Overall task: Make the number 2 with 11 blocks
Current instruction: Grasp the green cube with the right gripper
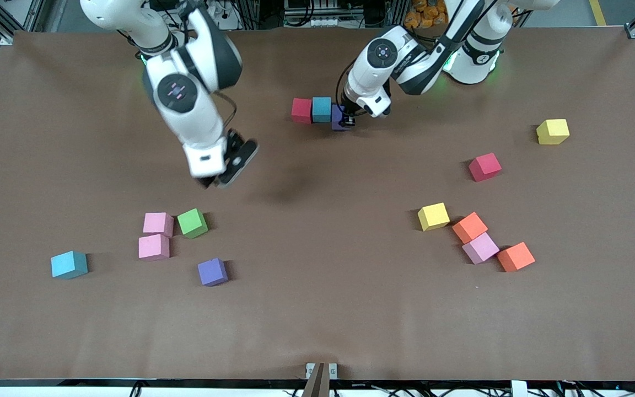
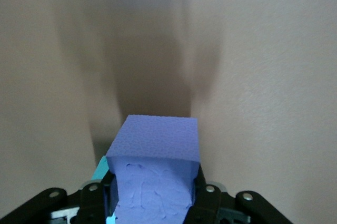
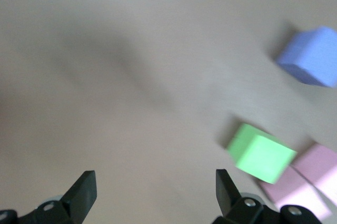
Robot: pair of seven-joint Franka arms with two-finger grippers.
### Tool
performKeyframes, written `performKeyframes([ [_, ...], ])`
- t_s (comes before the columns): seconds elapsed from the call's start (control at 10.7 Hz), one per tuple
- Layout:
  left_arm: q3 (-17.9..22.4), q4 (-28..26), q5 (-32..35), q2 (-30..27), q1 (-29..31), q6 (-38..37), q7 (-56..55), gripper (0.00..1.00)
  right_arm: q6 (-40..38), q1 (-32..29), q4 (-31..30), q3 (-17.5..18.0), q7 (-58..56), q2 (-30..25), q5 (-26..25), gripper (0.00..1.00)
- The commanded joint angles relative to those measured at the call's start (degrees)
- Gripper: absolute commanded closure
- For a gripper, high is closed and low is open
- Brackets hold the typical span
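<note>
The number 2 shows as one row of blocks: a red block (image 1: 301,110), a light blue block (image 1: 322,109) and a purple block (image 1: 339,117) side by side. My left gripper (image 1: 346,118) is shut on that purple block (image 2: 155,182), low at the table, with a sliver of the light blue block (image 2: 100,168) beside it. My right gripper (image 1: 224,179) hangs open and empty over bare table, above and beside a green block (image 1: 192,223). The right wrist view shows my right gripper (image 3: 155,192), the green block (image 3: 260,153) and a loose purple block (image 3: 311,58).
Toward the right arm's end lie two pink blocks (image 1: 158,224) (image 1: 154,246), a light blue block (image 1: 69,264) and a purple block (image 1: 212,272). Toward the left arm's end lie two yellow blocks (image 1: 433,216) (image 1: 553,132), two orange (image 1: 469,227) (image 1: 516,257), a pink (image 1: 480,247) and a red (image 1: 484,167).
</note>
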Motion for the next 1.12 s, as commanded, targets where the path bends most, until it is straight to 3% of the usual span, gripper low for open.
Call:
performKeyframes([
  [0.0, -0.17, -0.13, -1.92, 0.70, -0.55, 1.27, -0.92, 0.90, -1.78, -4.15, 5.35, -0.14, 0.74, 5.31, 1.48, 0.00],
  [0.19, -0.17, -0.22, -1.92, 0.70, -0.55, 1.27, -0.92, 0.90, -2.41, -6.88, 5.19, -0.06, 4.06, 7.87, 2.26, 0.00],
  [0.47, -0.17, -1.10, -1.92, 0.70, -1.68, 1.10, -0.83, 0.89, -0.49, -7.76, 4.93, -0.14, 5.93, 11.47, 8.14, 0.00],
  [1.03, -0.17, -1.72, -1.66, 0.79, -2.13, 0.92, -0.74, 0.87, 9.28, -13.73, 4.58, 1.34, 5.66, 16.40, 8.51, 0.00],
])
